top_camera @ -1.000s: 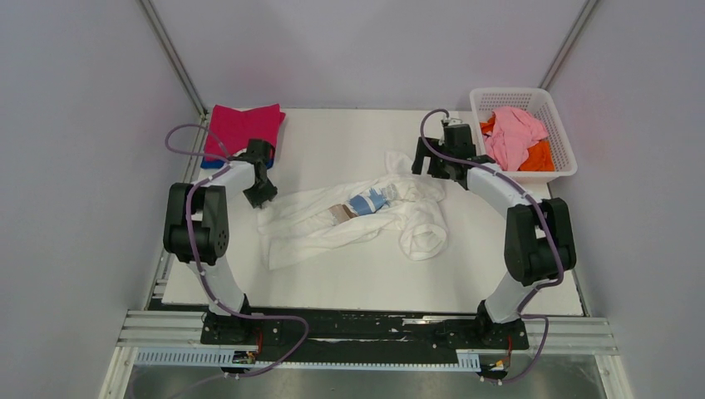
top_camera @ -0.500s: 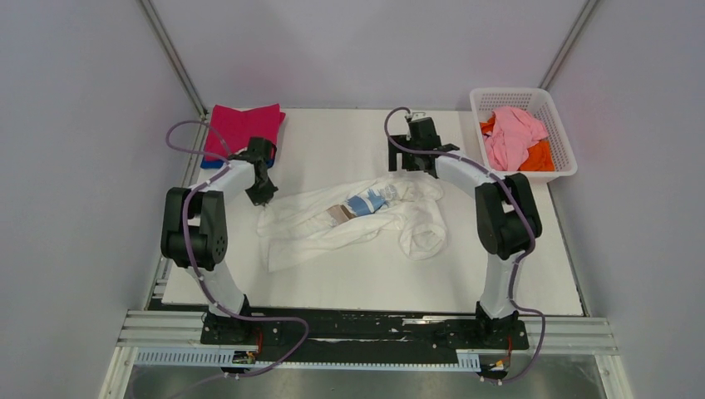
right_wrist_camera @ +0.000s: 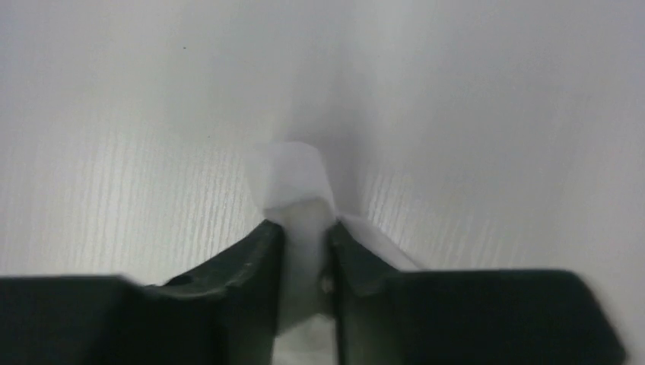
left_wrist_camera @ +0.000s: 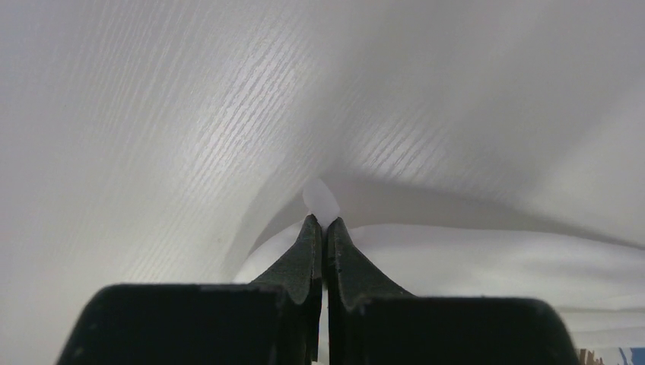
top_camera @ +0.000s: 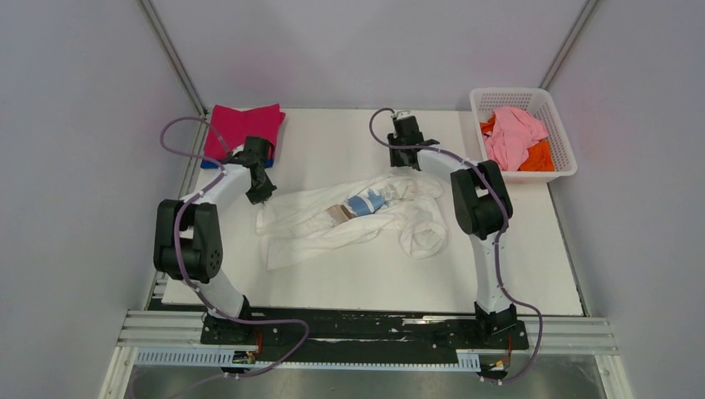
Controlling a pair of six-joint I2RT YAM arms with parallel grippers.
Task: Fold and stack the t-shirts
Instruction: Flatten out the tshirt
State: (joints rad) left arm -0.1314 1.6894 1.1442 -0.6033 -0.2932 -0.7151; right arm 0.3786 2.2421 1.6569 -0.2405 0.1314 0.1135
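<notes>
At the far left corner of the surface [top_camera: 349, 287], a folded magenta t-shirt [top_camera: 244, 125] lies on a blue t-shirt [top_camera: 214, 163], of which only an edge shows. Just beside that stack, the left hand [top_camera: 260, 194] is at the left end of the white t-shirt [top_camera: 316, 224]. The left wrist view shows what the overhead cannot: the left hand [left_wrist_camera: 323, 226] is pressed nearly closed on a small nub of white cloth.

The white t-shirt lies crumpled, its long axis running from near left to far right across the middle. Its blue and brown print faces up at the centre. Bare surface lies open in front of it and behind it.

At the shirt's far right end, the right hand [top_camera: 405, 160] sits low. In its wrist view the right hand [right_wrist_camera: 304, 232] is closing on a raised fold of white cloth.

At the far right, the basket [top_camera: 568, 170] holds a pale pink t-shirt [top_camera: 511, 133] over an orange t-shirt [top_camera: 540, 156].
</notes>
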